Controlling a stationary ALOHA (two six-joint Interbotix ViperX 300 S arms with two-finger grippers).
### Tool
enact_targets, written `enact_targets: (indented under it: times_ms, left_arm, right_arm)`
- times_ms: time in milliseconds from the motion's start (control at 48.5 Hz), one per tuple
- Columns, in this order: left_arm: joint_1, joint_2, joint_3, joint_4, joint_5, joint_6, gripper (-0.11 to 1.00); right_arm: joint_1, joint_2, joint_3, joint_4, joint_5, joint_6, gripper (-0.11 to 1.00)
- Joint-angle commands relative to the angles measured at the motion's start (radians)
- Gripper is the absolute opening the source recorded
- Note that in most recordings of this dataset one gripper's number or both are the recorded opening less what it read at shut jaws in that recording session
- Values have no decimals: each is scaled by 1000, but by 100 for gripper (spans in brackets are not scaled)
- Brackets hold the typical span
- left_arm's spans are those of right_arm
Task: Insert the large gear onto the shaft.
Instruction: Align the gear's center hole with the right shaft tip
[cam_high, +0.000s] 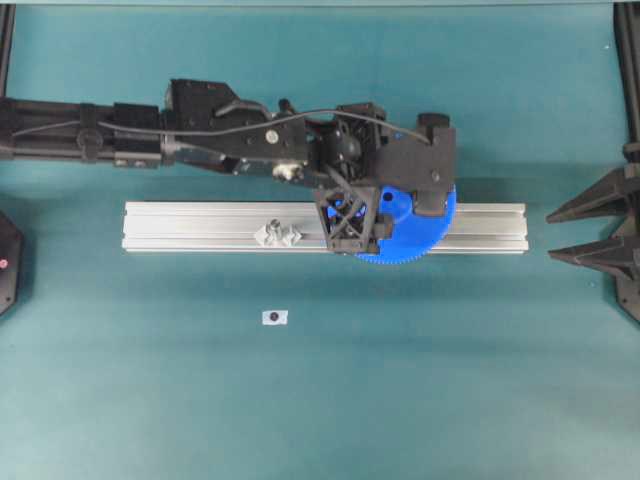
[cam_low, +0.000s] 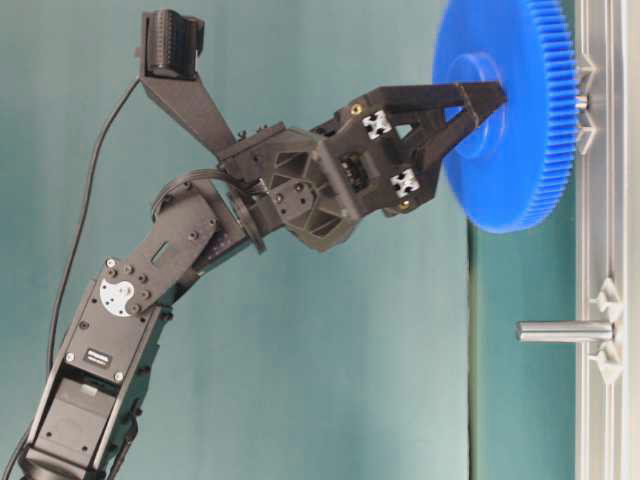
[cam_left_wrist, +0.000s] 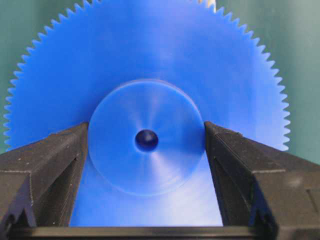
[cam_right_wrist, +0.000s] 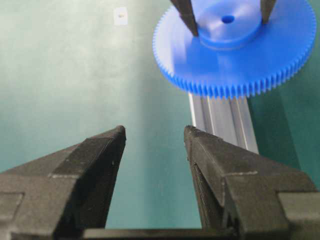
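The teal surface (cam_high: 120, 400) carries a long aluminium rail (cam_high: 200, 228) under the left end effector (cam_left_wrist: 146, 137), whose two pads (cam_left_wrist: 60, 150) press on opposite sides of the raised hub of the large gear (cam_left_wrist: 150, 75); it has the gear clamped and carried flat just over the rail. The right end effector (cam_right_wrist: 154, 150) sits well apart from the gear, its jaws spread and empty.

The shaft (cam_low: 580, 101) stands directly beyond the gear's far face, just its lower part peeking past the toothed rim. A second, bare pin (cam_low: 563, 331) stands further along the rail from the left end effector.

The risk I see is binding: the hole is small, so a slightly tilted gear could jam on the pin, or slip in a grip that bears only on the smooth hub.

The side view alone shows pin and gear together, though not whether the pin has entered. The left wrist view shows the centre hole dark, nothing more. The overhead view hides that pin entirely beneath arm and gear.
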Motion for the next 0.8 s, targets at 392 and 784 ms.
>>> enact_targets:
  times_ms: [392,784]
  left_arm:
    - [14,2,-67,2,-3,0,77]
    - [15,9,-75,2,51,8,77]
  right_arm:
    - [-2,8,-9,-2,-11,8,58]
    - [-2,8,-9,-2,-11,23,58]
